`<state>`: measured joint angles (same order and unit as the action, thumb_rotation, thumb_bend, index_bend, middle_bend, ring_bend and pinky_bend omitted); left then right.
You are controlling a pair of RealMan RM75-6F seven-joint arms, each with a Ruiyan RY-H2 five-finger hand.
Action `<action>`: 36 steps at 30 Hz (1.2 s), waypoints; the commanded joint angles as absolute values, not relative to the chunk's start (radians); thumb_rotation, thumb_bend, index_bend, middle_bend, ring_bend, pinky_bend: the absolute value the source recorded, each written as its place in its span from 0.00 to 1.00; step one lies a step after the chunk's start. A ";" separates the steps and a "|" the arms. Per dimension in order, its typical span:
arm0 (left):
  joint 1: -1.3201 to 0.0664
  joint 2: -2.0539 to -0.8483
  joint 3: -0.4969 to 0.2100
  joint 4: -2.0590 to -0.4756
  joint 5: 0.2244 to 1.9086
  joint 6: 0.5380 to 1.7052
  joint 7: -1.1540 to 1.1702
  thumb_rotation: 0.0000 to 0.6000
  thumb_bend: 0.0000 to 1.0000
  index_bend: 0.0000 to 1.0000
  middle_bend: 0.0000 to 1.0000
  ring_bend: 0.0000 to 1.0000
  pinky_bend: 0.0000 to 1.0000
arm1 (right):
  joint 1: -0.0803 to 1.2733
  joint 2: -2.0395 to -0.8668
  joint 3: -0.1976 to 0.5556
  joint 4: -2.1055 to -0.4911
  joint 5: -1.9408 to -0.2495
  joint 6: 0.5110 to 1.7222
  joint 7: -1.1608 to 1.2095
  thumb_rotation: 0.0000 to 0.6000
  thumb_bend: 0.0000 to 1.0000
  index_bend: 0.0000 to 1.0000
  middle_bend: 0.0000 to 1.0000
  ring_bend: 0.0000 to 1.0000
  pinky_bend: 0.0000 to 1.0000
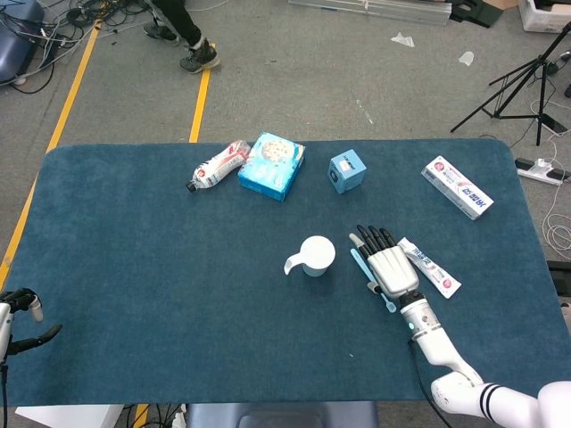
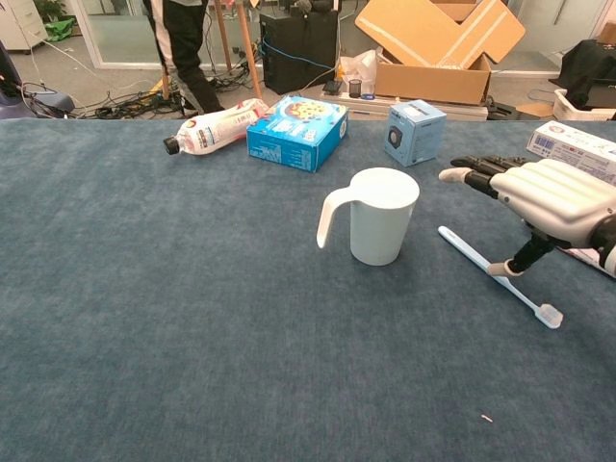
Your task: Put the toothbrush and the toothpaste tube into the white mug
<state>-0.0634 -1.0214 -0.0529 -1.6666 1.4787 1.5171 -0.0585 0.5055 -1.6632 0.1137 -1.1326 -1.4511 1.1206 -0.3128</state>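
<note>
The white mug (image 1: 314, 256) (image 2: 375, 217) stands upright mid-table, handle to the left. Just right of it the light-blue toothbrush (image 1: 389, 304) (image 2: 472, 254) lies flat, bristle end toward me. My right hand (image 1: 385, 267) (image 2: 544, 197) hovers palm-down over the brush's middle, fingers stretched and apart, holding nothing; its thumb tip reaches down beside the handle. The toothpaste tube (image 1: 430, 267) lies flat on the cloth just right of that hand. My left hand (image 1: 16, 319) shows only at the table's near left corner, empty, thumb apart from its fingers.
Along the far side lie a plastic bottle (image 1: 219, 165) on its side, a flat blue box (image 1: 272, 165), a small blue cube box (image 1: 347, 170) and a white carton (image 1: 457, 186). A person walks on the floor beyond the table.
</note>
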 commanded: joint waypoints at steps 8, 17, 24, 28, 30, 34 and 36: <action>-0.062 -1.019 -0.055 -1.669 1.475 1.515 -0.061 1.00 0.06 0.68 0.53 0.51 0.59 | 0.514 -1.686 0.099 -1.099 -1.446 1.107 -0.297 1.00 0.00 0.00 0.00 0.00 0.13; -0.062 -1.017 -0.055 -1.670 1.474 1.513 -0.063 1.00 0.06 0.68 0.53 0.51 0.59 | 0.515 -1.693 0.094 -1.077 -1.438 1.102 -0.291 1.00 0.00 0.00 0.00 0.00 0.13; -0.062 -1.017 -0.055 -1.670 1.474 1.510 -0.061 1.00 0.06 0.68 0.53 0.51 0.59 | 0.513 -1.688 0.095 -1.072 -1.428 1.103 -0.295 1.00 0.00 0.00 0.00 0.00 0.13; -0.063 -1.017 -0.055 -1.671 1.472 1.507 -0.059 1.00 0.06 0.68 0.53 0.51 0.59 | 0.512 -1.681 0.097 -1.073 -1.419 1.101 -0.303 1.00 0.00 0.00 0.00 0.00 0.13; -0.063 -1.017 -0.055 -1.671 1.473 1.507 -0.060 1.00 0.06 0.68 0.53 0.51 0.59 | 0.512 -1.679 0.098 -1.071 -1.413 1.096 -0.308 1.00 0.00 0.00 0.00 0.00 0.13; -0.063 -1.016 -0.055 -1.671 1.472 1.504 -0.060 1.00 0.06 0.68 0.53 0.51 0.59 | 0.512 -1.672 0.100 -1.071 -1.401 1.089 -0.323 1.00 0.00 0.00 0.00 0.00 0.13; -0.064 -1.015 -0.055 -1.672 1.470 1.502 -0.060 1.00 0.06 0.68 0.53 0.51 0.59 | 0.513 -1.668 0.103 -1.071 -1.394 1.086 -0.333 1.00 0.00 0.00 0.00 0.00 0.13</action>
